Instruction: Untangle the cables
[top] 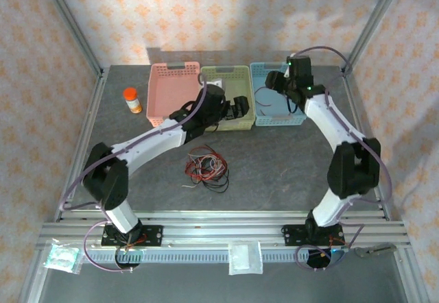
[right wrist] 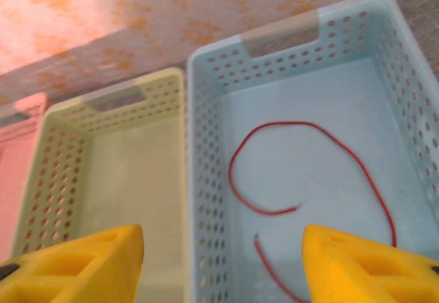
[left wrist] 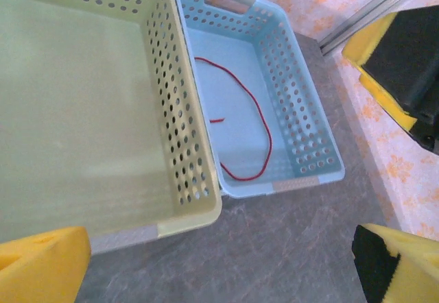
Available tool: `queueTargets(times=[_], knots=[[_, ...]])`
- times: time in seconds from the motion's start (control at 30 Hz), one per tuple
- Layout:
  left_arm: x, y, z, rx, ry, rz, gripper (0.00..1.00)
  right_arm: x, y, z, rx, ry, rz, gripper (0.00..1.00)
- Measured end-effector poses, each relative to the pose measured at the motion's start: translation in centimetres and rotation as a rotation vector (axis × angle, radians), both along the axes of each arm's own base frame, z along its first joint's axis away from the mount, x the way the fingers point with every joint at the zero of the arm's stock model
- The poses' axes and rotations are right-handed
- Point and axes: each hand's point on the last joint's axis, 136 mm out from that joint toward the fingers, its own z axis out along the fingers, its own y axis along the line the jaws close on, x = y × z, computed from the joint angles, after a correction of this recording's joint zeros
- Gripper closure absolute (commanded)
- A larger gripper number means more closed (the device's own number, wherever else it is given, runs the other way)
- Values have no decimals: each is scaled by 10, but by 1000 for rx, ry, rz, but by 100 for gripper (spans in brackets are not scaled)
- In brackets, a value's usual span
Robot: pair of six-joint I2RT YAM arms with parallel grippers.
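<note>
Right hand [right wrist: 223, 265] jaws apart, empty, above blue basket [right wrist: 206, 145]; red cable [left wrist: 269, 142] lies inside. Left hand [left wrist: 216, 269] wide open, empty. Advice: rise straight, then pinch one outer strand of tangle [top: 206, 167].

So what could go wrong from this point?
The cables lying on the table are snarled in one pile, so pulling one may drag the others along. The left gripper and right gripper hang close together over the green basket and blue basket, and might bump.
</note>
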Motion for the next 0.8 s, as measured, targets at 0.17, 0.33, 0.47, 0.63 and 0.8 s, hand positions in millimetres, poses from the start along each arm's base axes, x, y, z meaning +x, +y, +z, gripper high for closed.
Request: queueTargets(times=[0.17, 0.33, 0.47, 0.63, 0.8], knots=[[-44, 30, -13, 37, 20, 17, 1, -61, 41, -15, -1, 3, 117, 40], [-82, 68, -50, 76, 92, 66, 1, -116, 52, -53, 8, 59, 152, 41], [-107, 96, -73, 128, 157, 109, 2, -158, 67, -78, 24, 104, 179, 42], [-135, 121, -89, 180, 224, 130, 13, -203, 97, -84, 85, 97, 237, 41], [-152, 133, -100, 231, 281, 117, 14, -237, 131, -77, 139, 48, 317, 34]])
